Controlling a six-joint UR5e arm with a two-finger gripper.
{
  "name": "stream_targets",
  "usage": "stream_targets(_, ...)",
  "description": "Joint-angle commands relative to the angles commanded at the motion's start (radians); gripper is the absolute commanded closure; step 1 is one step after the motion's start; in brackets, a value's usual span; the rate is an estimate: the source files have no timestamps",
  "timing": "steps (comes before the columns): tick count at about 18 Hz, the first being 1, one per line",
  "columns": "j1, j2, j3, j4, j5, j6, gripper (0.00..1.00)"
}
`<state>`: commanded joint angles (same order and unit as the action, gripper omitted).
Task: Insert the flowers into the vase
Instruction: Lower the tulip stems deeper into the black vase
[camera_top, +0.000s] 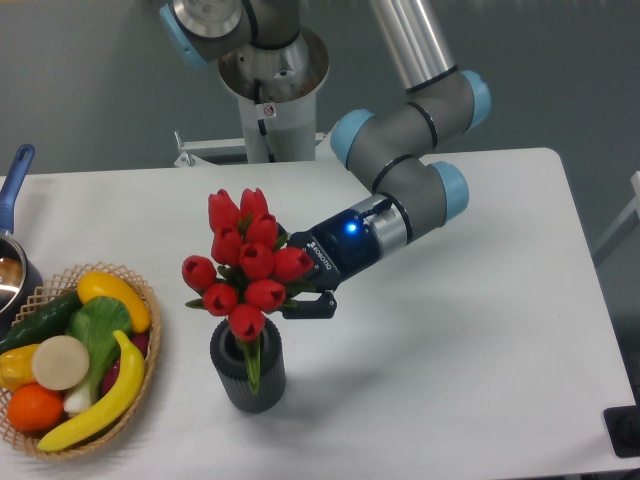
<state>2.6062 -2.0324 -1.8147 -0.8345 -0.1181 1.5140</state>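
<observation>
The flowers, a bunch of red tulip buds with green leaves, hang tilted just above the vase. Their lowest bud is at the vase's mouth, and one green leaf hangs down over the vase's front. The vase is a short dark grey ribbed cylinder standing near the table's front edge. My gripper reaches in from the right, right behind the bunch. It looks closed on the stems. One black finger shows below the buds. The fingertips and the stems are hidden behind the buds.
A wicker basket of fruit and vegetables stands at the front left, close to the vase. A pot with a blue handle is at the left edge. A second grey robot arm hangs down at the back. A dark object sits at the front right corner.
</observation>
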Motion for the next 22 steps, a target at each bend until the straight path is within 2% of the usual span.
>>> stream_targets(12, 0.0, -0.043, -0.008, 0.0, 0.009, 0.032, 0.72)
stream_targets(22, 0.0, -0.051, -0.032, 0.0, 0.011, 0.046, 0.72)
